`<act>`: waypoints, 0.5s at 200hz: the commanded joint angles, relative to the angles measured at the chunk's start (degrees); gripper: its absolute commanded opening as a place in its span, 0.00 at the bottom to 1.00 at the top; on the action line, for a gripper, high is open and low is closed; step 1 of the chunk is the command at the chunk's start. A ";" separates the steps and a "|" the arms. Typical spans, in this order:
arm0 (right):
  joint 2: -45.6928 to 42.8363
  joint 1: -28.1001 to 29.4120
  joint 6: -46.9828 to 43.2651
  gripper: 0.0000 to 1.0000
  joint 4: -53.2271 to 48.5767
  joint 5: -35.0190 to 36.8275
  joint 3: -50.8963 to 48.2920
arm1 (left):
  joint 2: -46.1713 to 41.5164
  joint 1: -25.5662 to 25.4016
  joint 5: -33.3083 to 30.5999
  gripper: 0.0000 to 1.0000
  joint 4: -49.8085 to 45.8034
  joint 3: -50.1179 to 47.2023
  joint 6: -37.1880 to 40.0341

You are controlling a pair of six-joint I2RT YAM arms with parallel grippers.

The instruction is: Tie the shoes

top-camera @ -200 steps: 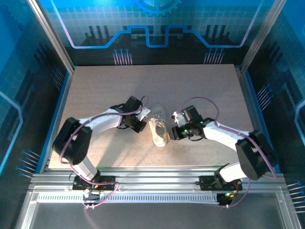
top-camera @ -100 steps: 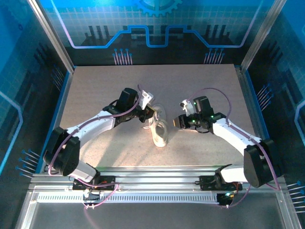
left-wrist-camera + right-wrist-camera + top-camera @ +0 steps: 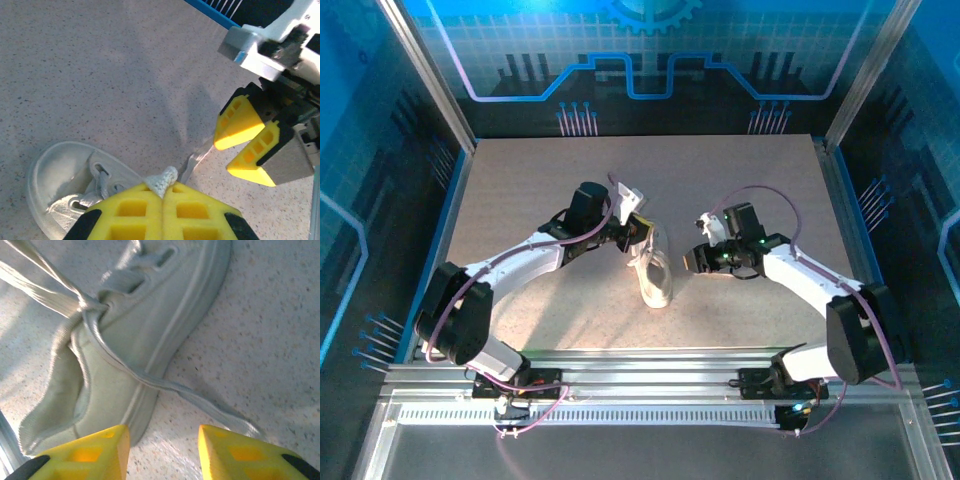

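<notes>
Where the left gripper presses its yellow fingers together, a white lace is pinched between them, just beside the white sneaker. Near it, to the sneaker's right, the right gripper stands parted and empty. A second lace trails off the sneaker's side onto the speckled table just in front of its fingers.
</notes>
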 commanded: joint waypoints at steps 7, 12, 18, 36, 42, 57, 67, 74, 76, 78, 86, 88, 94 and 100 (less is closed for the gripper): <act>3.33 -0.25 -3.41 0.44 -7.05 2.93 2.42 | 0.31 1.26 5.71 0.00 -1.09 1.49 1.18; 4.38 -0.25 -3.57 0.45 -7.94 3.36 3.08 | 0.49 1.44 6.06 0.00 -0.86 1.49 0.84; 5.58 -0.16 -3.70 0.46 -9.21 3.98 3.96 | 0.60 1.66 6.41 0.00 -0.64 1.32 0.46; 9.37 0.56 -4.79 0.48 -13.00 4.32 7.41 | 0.54 2.08 6.64 0.00 0.07 0.76 -0.16; 10.44 1.15 -5.39 0.48 -14.10 4.75 8.35 | 0.45 2.24 6.67 0.00 0.29 0.49 -0.27; 12.52 2.58 -7.47 0.49 -16.39 6.75 10.12 | 0.21 2.67 6.72 0.00 0.71 -0.04 -0.59; 13.97 3.36 -8.67 0.50 -17.88 8.53 11.46 | 0.17 2.95 7.11 0.00 0.97 -0.39 -0.74; 15.07 3.69 -9.30 0.50 -18.77 9.83 12.34 | 0.25 3.13 7.33 0.00 1.02 -0.53 -0.85; 15.38 3.78 -9.46 0.50 -18.95 10.14 12.59 | 0.30 3.18 7.45 0.00 1.02 -0.60 -0.89; 15.62 3.87 -9.67 0.51 -19.10 10.53 12.81 | 0.33 3.21 7.57 0.00 1.02 -0.61 -0.88; 16.59 4.14 -10.48 0.51 -19.61 11.49 13.73 | 0.50 3.41 7.90 0.00 1.15 -0.69 -1.04; 16.78 4.18 -10.70 0.51 -19.73 11.55 13.84 | 0.51 3.40 7.88 0.00 1.14 -0.70 -1.05; 17.45 4.38 -11.24 0.52 -20.08 11.66 14.61 | 0.67 3.58 8.09 0.00 1.33 -0.79 -1.22; 18.05 4.66 -11.86 0.52 -20.41 11.86 15.22 | 0.77 3.62 8.27 0.00 1.44 -0.87 -1.44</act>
